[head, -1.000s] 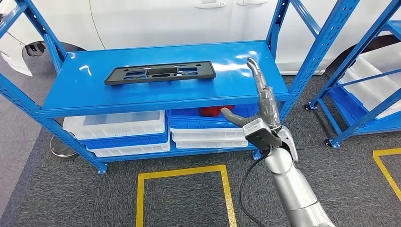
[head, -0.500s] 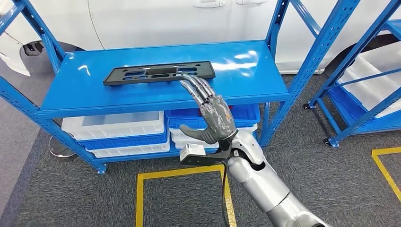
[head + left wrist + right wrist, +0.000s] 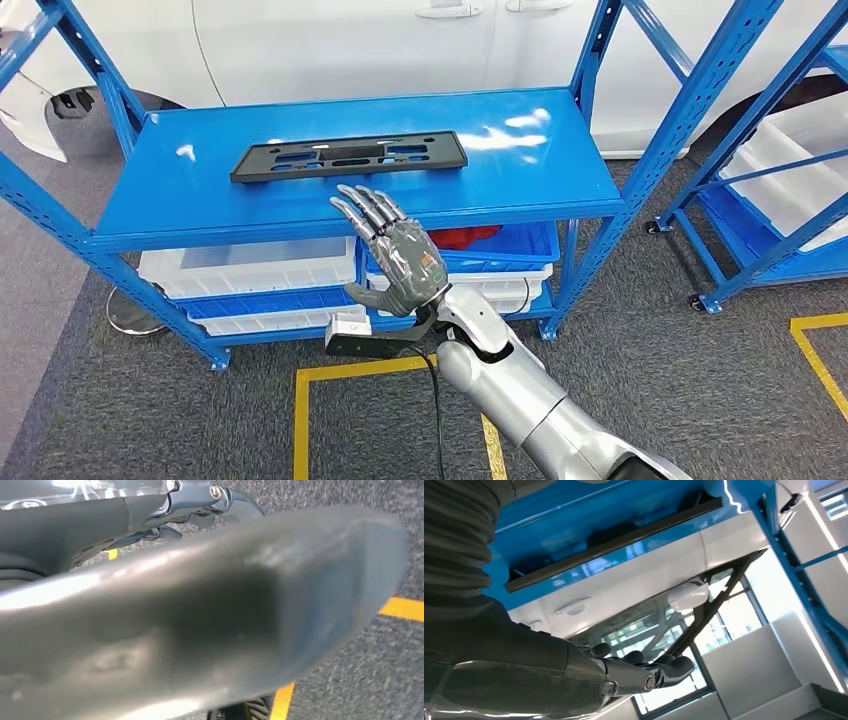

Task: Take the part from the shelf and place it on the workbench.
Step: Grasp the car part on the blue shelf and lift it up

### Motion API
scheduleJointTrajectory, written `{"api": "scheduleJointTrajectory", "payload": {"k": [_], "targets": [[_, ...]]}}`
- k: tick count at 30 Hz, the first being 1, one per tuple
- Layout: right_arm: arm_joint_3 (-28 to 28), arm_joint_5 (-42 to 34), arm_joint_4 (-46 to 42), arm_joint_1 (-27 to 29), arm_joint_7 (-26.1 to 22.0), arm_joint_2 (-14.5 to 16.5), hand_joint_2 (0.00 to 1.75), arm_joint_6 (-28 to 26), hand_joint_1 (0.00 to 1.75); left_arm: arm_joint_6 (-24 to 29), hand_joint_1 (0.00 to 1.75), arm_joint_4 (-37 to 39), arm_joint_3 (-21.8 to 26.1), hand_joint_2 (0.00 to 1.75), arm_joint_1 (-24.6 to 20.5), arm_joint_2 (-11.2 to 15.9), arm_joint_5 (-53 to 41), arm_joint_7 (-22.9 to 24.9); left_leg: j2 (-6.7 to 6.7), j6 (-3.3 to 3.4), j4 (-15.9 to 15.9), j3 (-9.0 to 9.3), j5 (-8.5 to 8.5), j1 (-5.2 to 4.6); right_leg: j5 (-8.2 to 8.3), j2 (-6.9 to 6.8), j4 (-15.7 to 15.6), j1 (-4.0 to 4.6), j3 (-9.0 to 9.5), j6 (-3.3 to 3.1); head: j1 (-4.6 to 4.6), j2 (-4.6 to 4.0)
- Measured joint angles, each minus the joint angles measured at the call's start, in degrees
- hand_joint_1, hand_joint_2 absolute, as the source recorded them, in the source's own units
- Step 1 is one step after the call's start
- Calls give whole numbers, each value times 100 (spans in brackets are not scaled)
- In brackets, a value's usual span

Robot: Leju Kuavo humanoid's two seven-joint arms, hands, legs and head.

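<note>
A long black plastic part with several cut-outs lies flat on the top board of the blue shelf. My right hand is raised in front of the shelf's front edge, just nearer than the part, fingers stretched out and apart, holding nothing. In the right wrist view the part shows as a dark strip on the blue board, with my fingers spread a short way from it. My left hand hangs over grey carpet, its thumb blurred and close, nothing in it.
White bins and a blue bin with a red thing sit on the lower shelf level. A white car stands behind. Another blue rack is at the right. Yellow floor lines mark the carpet.
My right hand has swung left from the shelf's right end and sunk to the front edge, below the part. The part has not moved.
</note>
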Motion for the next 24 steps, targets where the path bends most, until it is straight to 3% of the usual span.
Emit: {"api": "scheduleJointTrajectory", "payload": {"k": [3, 4, 5, 8, 9, 10, 12, 13, 15, 17, 19, 20, 23, 24], "targets": [[-124, 7, 239, -80, -10, 80, 175, -116, 0, -21, 0, 4, -33, 0, -6, 23, -35, -17, 16, -94, 32, 0, -49, 17, 12, 11, -109, -27, 70, -20, -4, 0], [-173, 4, 309, -109, -13, 110, 175, -157, 0, -27, 0, 5, -37, 0, -9, 31, -41, -20, 16, -129, 171, -56, -121, 20, 15, 12, -154, -49, 116, -33, -10, 0], [-218, -4, 376, -140, -13, 139, 175, -200, 0, -29, 0, 8, -38, 0, -11, 47, -44, -22, 13, -168, 437, -184, -243, 31, 10, 11, -190, -69, 166, -43, -19, 0], [-360, -51, 590, -198, 14, 196, 175, -333, 0, -29, 0, 21, -39, 0, -11, 82, -45, -22, 11, -279, 1538, -808, -604, 102, -68, 12, -201, -73, 260, -57, -31, 0], [-418, -66, 660, -203, 34, 207, 175, -374, 0, -29, 0, 27, -39, 0, -7, 86, -45, -22, 12, -309, 1666, -920, -562, 130, -102, 18, -199, -79, 299, -47, -30, 0], [-480, -75, 726, -211, 55, 219, 175, -416, 0, -29, 0, 33, -39, 0, -1, 91, -44, -21, 14, -333, 1569, -920, -405, 156, -143, 25, -196, -90, 349, -30, -30, 0], [-602, -48, 846, -266, 101, 246, 175, -486, 0, -29, 0, 42, -39, 0, 8, 108, -43, -21, 20, -375, 838, -643, 96, 205, -247, 41, -182, -119, 469, 27, -29, 0], [-656, 4, 914, -315, 135, 261, 175, -521, 0, -29, 0, 46, -40, 0, 10, 117, -43, -21, 20, -378, 474, -477, 260, 204, -301, 49, -169, -121, 516, 67, -35, 0], [-746, 144, 1073, -427, 218, 294, 175, -567, 0, -31, 0, 55, -41, 0, -5, 128, -45, -24, 20, -297, 103, -297, 299, 182, -368, 58, -159, -111, 559, 144, -43, 0], [-819, 294, 1268, -520, 298, 331, 175, -570, 0, -37, 0, 58, -41, 0, -23, 133, -47, -34, 12, -165, 57, -255, 205, 163, -375, 59, -126, -107, 563, 203, -43, 0], [-868, 440, 1502, -620, 359, 376, 175, -557, 0, -45, 0, 58, -42, 0, -21, 134, -47, -54, 5, -74, 28, -179, 149, 167, -388, 50, 142, -116, 444, 245, -31, 0], [-886, 508, 1632, -683, 382, 399, 175, -554, 0, -48, 0, 58, -42, 0, -24, 135, -47, -63, 3, -32, 16, -134, 121, 167, -441, 47, 430, -117, 273, 259, -25, 0], [-925, 654, 2037, -791, 429, 440, 175, -561, 0, -49, 0, 58, -47, 0, -34, 138, -47, -71, -13, 47, 12, -25, 15, 133, -779, 43, 1513, -111, -517, 268, -12, 0], [-932, 679, 2162, -795, 443, 448, 175, -565, 0, -47, 0, 58, -50, 0, -31, 137, -47, -68, -26, 57, 12, 30, -30, 116, -810, 43, 1673, -108, -708, 253, -12, 0]]}}
